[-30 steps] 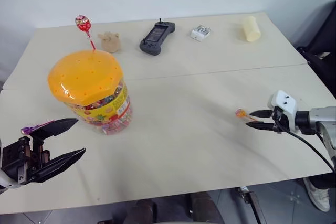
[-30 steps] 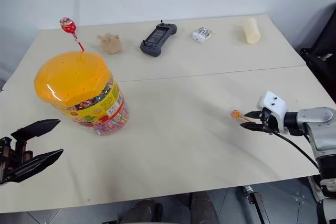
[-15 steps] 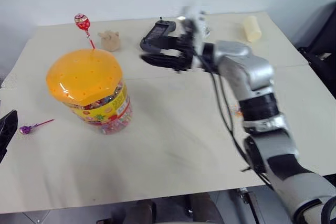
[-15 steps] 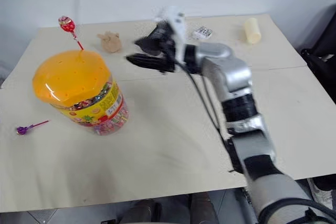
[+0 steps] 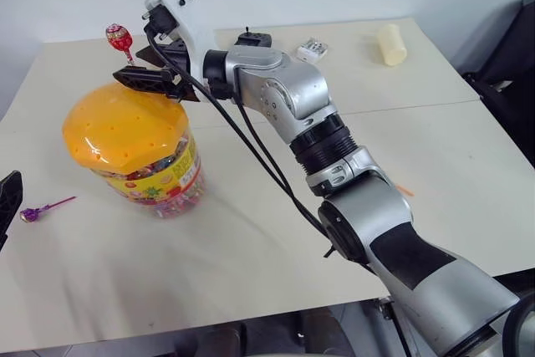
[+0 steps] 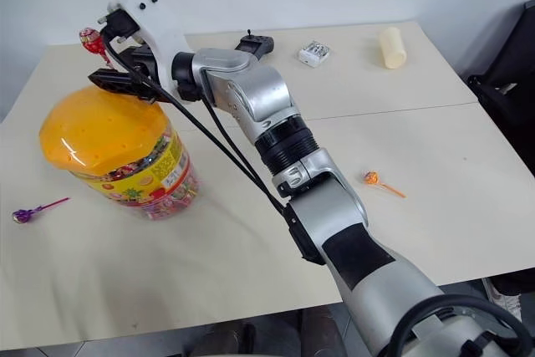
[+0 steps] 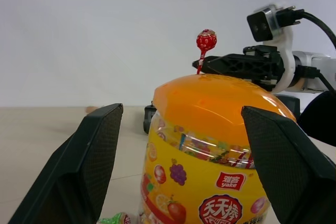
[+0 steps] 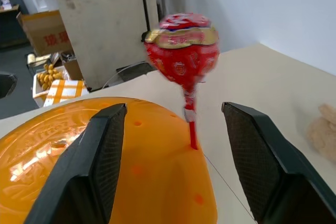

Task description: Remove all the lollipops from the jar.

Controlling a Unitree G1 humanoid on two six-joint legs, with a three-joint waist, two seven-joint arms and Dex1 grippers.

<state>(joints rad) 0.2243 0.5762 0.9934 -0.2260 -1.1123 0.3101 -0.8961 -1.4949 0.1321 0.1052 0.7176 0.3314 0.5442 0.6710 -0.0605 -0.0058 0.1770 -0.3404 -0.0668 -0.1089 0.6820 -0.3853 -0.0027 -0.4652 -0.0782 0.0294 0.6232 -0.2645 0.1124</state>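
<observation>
Left tool: your left tool (image 7: 181, 171) sits nearest you at the bench's left edge, its two black fingers spread wide and empty, looking at the jar from the side.

Purple lollipop: it lies flat on the bench (image 5: 276, 248) just beside that tool (image 5: 30, 212), out of the jar.

Orange lollipop: it lies on the bench over on your right (image 6: 372, 179), well apart from the jar — also out.

Jar: the jar (image 5: 134, 150) stands upright on the left half of the bench, orange domed lid on, coloured sweets showing through the clear wall.

Red lollipop: one lollipop is left in the lid — the red one (image 8: 182, 51), its stick upright in a hole at the far edge of the dome.

Right tool: your right tool (image 8: 173, 129) reaches across over the far side of the lid, roughly level, fingers parted about halfway, one on each side of the red stick and touching neither it nor the head.

Step in hand: judged from this, you are lining up the grasp on the red lollipop; two are visibly out, and so is a green one, beside the jar.

Next move: close the fingers on the stick just under the head, then pull straight up along the stick so it clears the hole. Mind that the jar may lift or tip with it if the stick binds; the left tool is close enough to steady it.

Far bench: a black handheld device (image 6: 256, 43), a small white box (image 5: 315, 48) and a pale yellow cylinder (image 5: 389, 43) lie beyond, none in the way.
</observation>
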